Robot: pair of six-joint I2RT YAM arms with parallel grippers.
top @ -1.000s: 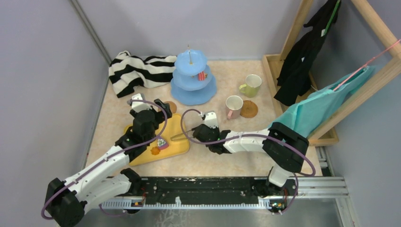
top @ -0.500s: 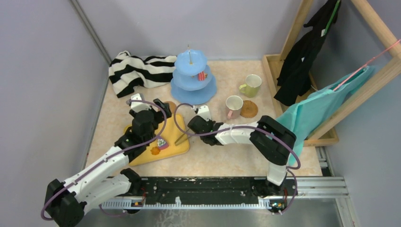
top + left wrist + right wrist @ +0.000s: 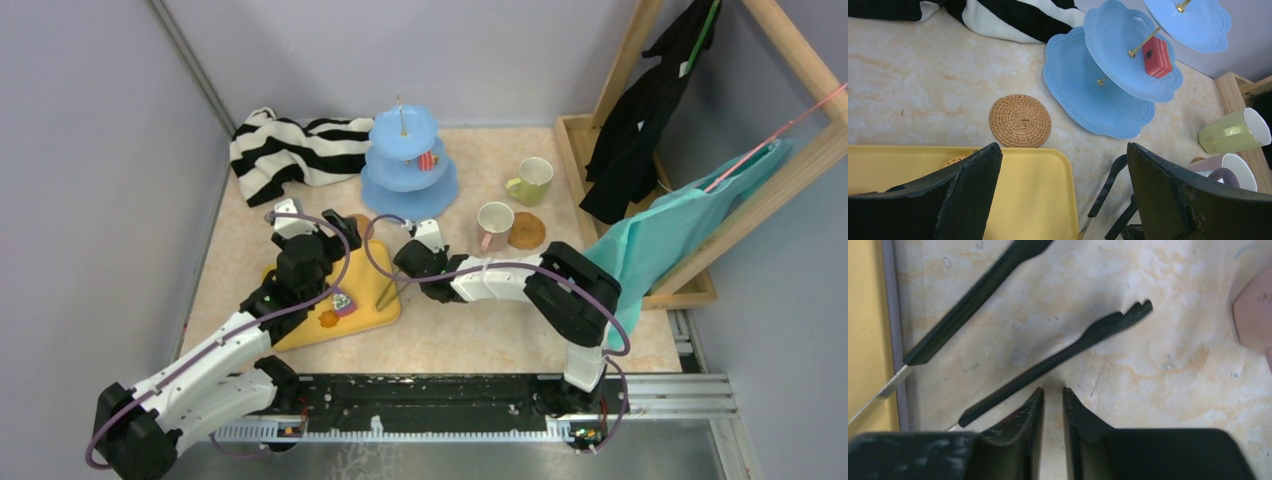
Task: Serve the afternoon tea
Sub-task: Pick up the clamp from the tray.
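We take the yellow tray (image 3: 365,310) as our landmark. The left tool (image 3: 1063,152) hangs over the tray's far edge with its fingers spread wide and nothing between them. The right tool (image 3: 1053,390) sits low at the tray's right edge, its fingers a narrow slit apart and gripping nothing. Just past them, black tongs (image 3: 1048,362) lie on the surface, their metal ends reaching onto the tray. On the tray we see an orange cookie (image 3: 328,319) and a cake slice (image 3: 343,302). 1 cork coaster (image 3: 1020,121) lies just beyond the tray's far edge. Farther beyond the tray stands the blue 3-tier stand (image 3: 1083,95), with a red cake piece (image 3: 1155,50) on its middle tier. Right of the tray, well apart, are the pink-handled cup (image 3: 493,222), the yellow-green cup (image 3: 530,180) and the other coaster (image 3: 527,232).
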